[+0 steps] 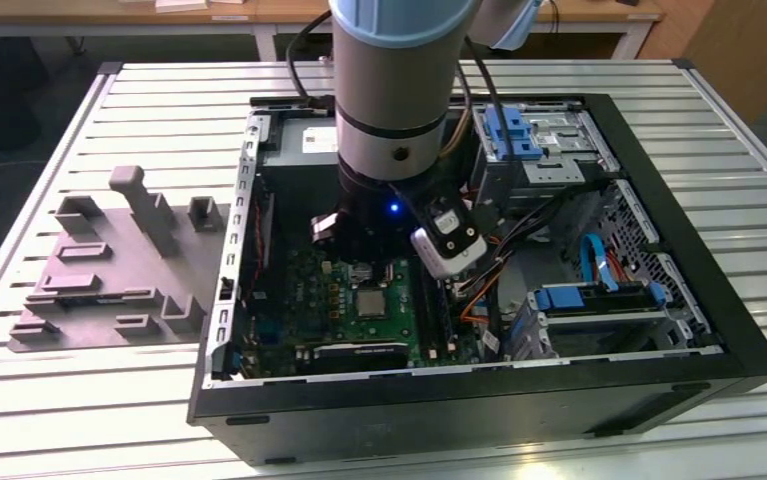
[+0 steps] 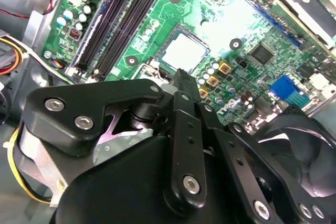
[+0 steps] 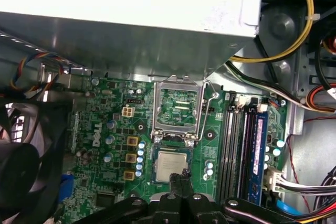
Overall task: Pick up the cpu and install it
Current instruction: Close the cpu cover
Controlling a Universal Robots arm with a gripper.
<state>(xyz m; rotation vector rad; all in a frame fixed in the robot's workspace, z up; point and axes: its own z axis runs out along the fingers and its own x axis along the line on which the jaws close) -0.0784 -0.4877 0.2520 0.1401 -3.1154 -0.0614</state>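
The small, flat, silvery-grey square cpu (image 3: 172, 164) lies seated in the green motherboard (image 3: 100, 129), just at twelve o'clock of the black claw (image 3: 182, 176), whose fingertips seem pressed together, empty.

- Open black computer case (image 1: 490, 400) lying on a slatted metal table (image 1: 76, 400).
- Green motherboard (image 3: 105, 114) inside, with black memory slots (image 3: 233, 145) and a blue slot alongside.
- Metal socket frame (image 3: 178, 106) hinged open on the board.
- Grey plastic fixture (image 1: 103, 270) on the table, on the exterior view's left of the case.
- Blue drive brackets (image 1: 510, 130) and a blue cable (image 1: 594, 255) toward the case's other side.
- Black fan (image 2: 294, 145) at the board's edge.
- Yellow wires (image 3: 299, 30) near a grey metal box (image 3: 131, 19).
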